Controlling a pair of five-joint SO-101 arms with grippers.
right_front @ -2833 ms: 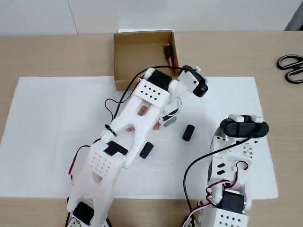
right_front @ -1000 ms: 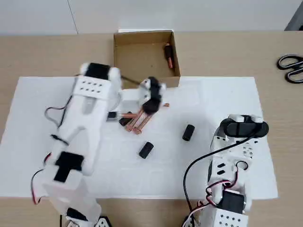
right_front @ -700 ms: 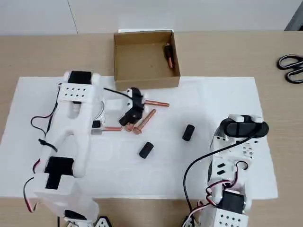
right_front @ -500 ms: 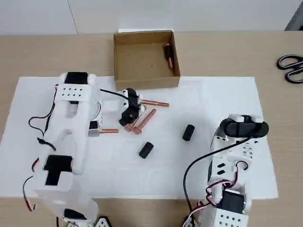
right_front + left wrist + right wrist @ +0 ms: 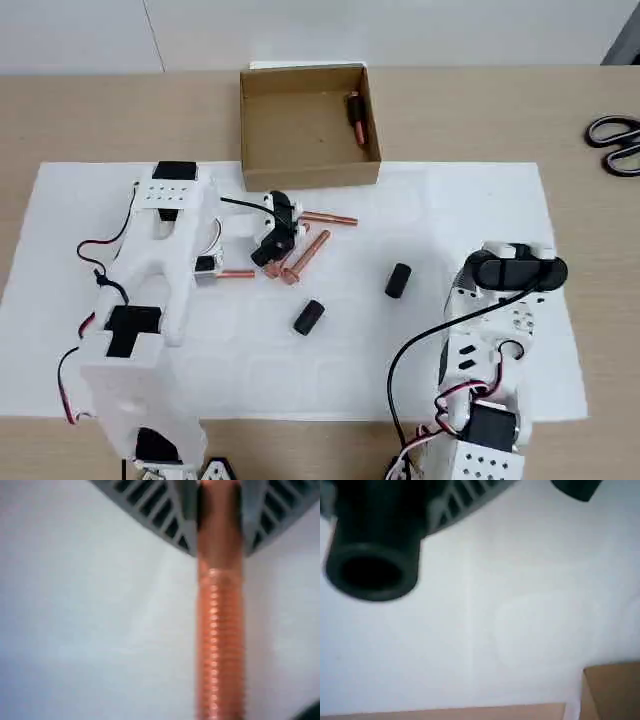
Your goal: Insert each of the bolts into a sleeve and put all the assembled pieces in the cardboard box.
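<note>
My left gripper is shut on a copper bolt, held low over the white sheet left of the bolt pile. In the left wrist view the bolt runs out from between the grey jaws, thread end away from them. Three more loose bolts lie just below the cardboard box. My right gripper is shut on a black sleeve, its open end showing. The right arm stands at the sheet's right side. Two loose sleeves lie mid-sheet.
One assembled piece lies against the box's right wall. Scissors rest on the wooden table at the far right. The white paper sheet covers the work area. The right wrist view catches another sleeve and a box corner.
The left arm swung from near the box to the left, drawing one bolt out of the pile, then edged slightly right. The right arm stayed still.
</note>
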